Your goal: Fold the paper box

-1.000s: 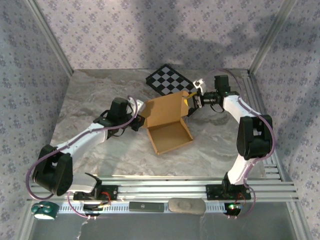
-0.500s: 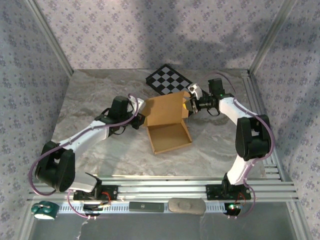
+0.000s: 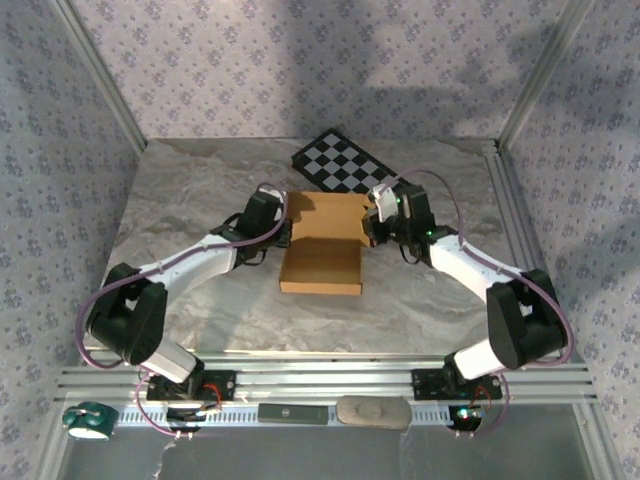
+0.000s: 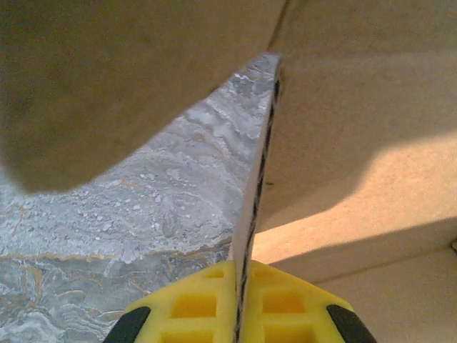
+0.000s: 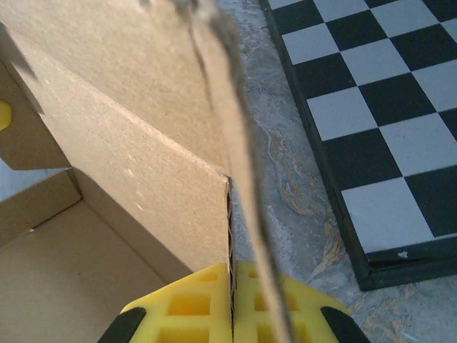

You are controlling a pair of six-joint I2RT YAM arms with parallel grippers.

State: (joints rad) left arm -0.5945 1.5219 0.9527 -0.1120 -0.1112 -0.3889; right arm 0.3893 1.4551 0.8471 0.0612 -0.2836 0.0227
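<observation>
Both arms had swung inward, squaring the paper box (image 3: 322, 250) and lowering its lid.
Left gripper (image 3: 288, 234) and right gripper (image 3: 368, 230) each clamped an opposite cardboard edge; the box lay on the table (image 3: 180, 210), near the checkered board (image 3: 345, 165).

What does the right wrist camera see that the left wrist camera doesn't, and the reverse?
Right wrist: the checkered board, apart from the paper box by a strip of table. Left wrist: a blurred, shadowed flap overhanging a broad patch of marble. Shared: a yellow pincer, the right pincer there and the left pincer here, shut on a thin cardboard edge of the box.
</observation>
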